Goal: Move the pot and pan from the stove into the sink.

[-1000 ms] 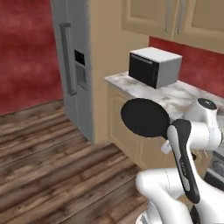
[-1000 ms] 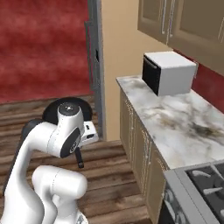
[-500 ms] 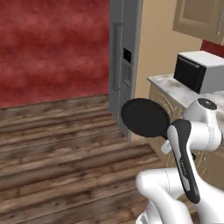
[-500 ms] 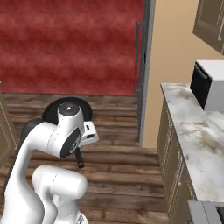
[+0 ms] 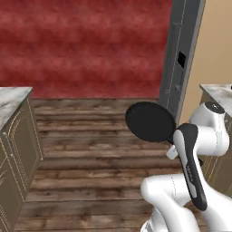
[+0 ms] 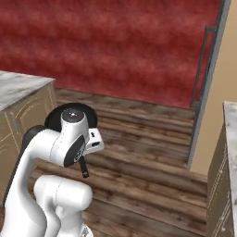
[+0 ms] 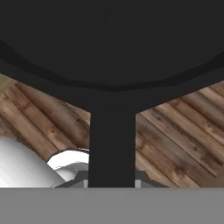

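The pan (image 5: 150,121) is a flat matte black disc, held up in the air in front of the arm, over the wooden floor. My gripper (image 6: 87,152) is shut on its long thin handle (image 7: 111,144), whose end sticks out below the hand. In the right base view the pan (image 6: 56,118) shows partly behind the arm's white wrist. From the hand view its dark inside (image 7: 112,39) spreads across the top, with the handle running straight down to the fingers. The pot, the stove and the sink are out of view.
A tall grey fridge (image 5: 181,68) stands at the right, its door handle (image 6: 203,65) facing the room. Marble-topped cabinets flank the floor: one at the left (image 5: 11,97) (image 6: 18,85), one at the right (image 5: 217,93) (image 6: 230,120). A red wall (image 5: 81,45) closes the back.
The whole scene has slid to the right as the base turned left: the microwave has left the picture, and a left counter has come in. The pan stays held as before.
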